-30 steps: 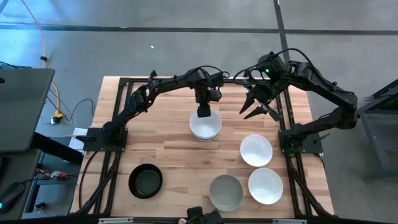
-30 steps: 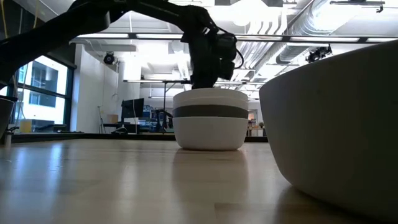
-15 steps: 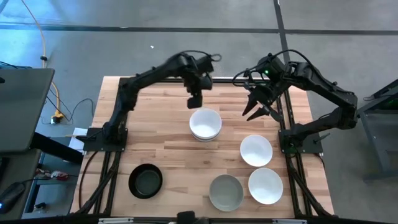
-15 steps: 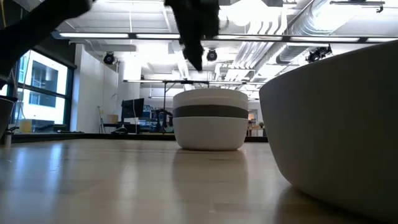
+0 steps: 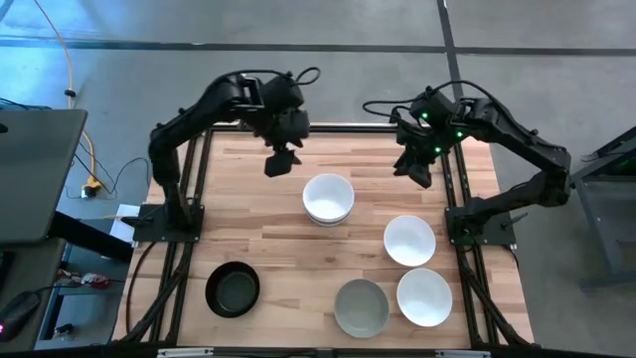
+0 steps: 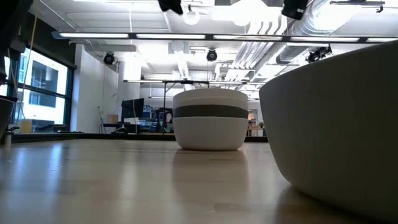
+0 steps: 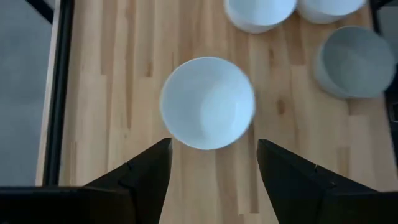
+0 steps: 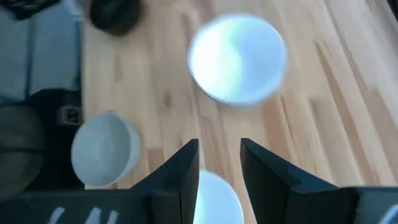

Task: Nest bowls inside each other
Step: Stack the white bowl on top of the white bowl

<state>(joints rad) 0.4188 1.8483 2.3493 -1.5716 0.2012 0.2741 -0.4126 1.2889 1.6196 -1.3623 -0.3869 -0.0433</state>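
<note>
We find no readable writing or brand. The stack of bowls [image 5: 328, 198] sits mid-table; a grey band shows between its white bowls. Our left gripper [image 5: 277, 162], fingers about half open and empty, hangs at its ten o'clock. Our right gripper [image 5: 416, 167], narrowly parted and empty, hangs at two o'clock.
</note>
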